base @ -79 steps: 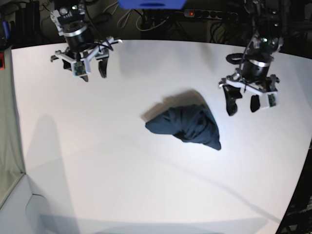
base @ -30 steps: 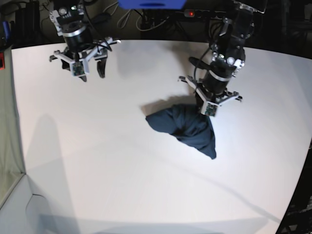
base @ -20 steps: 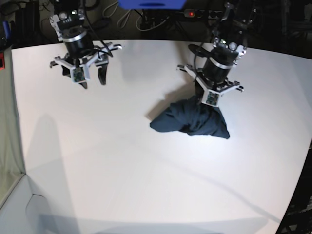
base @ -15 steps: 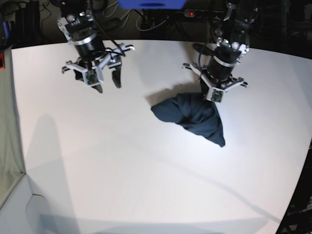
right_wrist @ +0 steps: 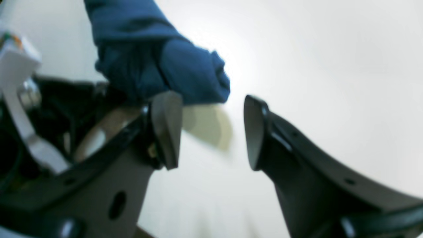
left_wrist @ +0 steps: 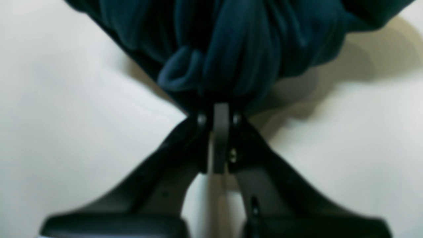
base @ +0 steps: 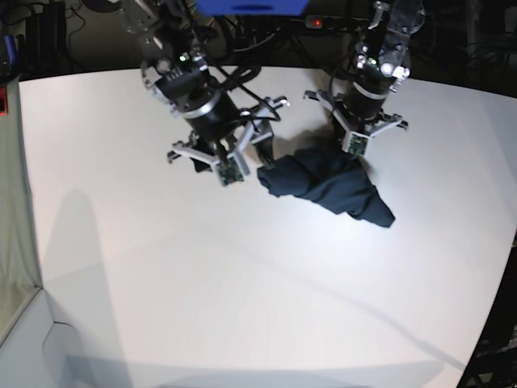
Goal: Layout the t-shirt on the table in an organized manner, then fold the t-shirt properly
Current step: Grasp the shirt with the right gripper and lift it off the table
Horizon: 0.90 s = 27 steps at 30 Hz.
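The t-shirt [base: 327, 187] is dark blue and soft. It is all scrunched up in a lumpy heap, not spread flat. One bunched part is pulled up higher than the rest, and a pointed end trails down to one side. It sits on the table [base: 202, 283], which is big, white and smooth, with a curved edge.

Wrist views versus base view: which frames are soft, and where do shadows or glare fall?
Left wrist: everything soft, the t-shirt casting a tan shadow to its right. Right wrist: blurred throughout, glare washing out the table. Base: sharp, curved at the edges, with long faint shadows across the near tabletop.
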Motion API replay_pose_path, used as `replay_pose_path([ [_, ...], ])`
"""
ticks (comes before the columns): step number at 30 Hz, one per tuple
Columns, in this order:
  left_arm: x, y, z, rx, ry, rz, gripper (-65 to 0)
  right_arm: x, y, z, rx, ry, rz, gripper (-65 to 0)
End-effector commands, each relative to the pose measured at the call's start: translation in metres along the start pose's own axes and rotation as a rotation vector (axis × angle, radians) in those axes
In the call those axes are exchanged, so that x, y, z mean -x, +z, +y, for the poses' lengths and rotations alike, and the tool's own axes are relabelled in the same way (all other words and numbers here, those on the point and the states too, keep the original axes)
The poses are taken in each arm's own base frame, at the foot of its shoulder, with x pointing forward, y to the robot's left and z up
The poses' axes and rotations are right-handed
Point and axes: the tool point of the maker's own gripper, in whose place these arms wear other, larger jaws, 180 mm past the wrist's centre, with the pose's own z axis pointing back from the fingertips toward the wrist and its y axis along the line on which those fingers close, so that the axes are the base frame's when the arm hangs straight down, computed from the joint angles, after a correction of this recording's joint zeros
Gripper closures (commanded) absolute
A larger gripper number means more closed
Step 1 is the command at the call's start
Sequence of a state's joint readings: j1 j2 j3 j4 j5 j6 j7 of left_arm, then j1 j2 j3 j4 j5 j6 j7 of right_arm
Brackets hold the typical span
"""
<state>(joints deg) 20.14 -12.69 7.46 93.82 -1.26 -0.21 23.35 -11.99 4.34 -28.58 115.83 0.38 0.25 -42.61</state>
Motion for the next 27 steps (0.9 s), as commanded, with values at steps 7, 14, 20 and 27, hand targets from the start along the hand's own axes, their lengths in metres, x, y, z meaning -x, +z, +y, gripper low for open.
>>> replay_pose_path([
  [7,0.000,0.004,0.001,-0.004,-0.002,-0.006,-0.7,-0.020,-0.011,0.016,-0.049,0.054,-0.039,-31.2],
  [14,0.002,0.004,0.001,-0.004,-0.002,-0.001,-0.7,-0.011,-0.030,0.023,-0.071,0.093,0.001,-31.2],
  [20,0.002,0.004,0.001,-0.004,-0.002,-0.001,-0.7,-0.005,-0.044,0.022,-0.072,0.124,0.031,-31.2],
  [27,0.002,0.004,0.001,-0.003,0.000,0.000,-0.7,-0.001,-0.054,0.017,-0.063,0.134,0.053,-30.6],
])
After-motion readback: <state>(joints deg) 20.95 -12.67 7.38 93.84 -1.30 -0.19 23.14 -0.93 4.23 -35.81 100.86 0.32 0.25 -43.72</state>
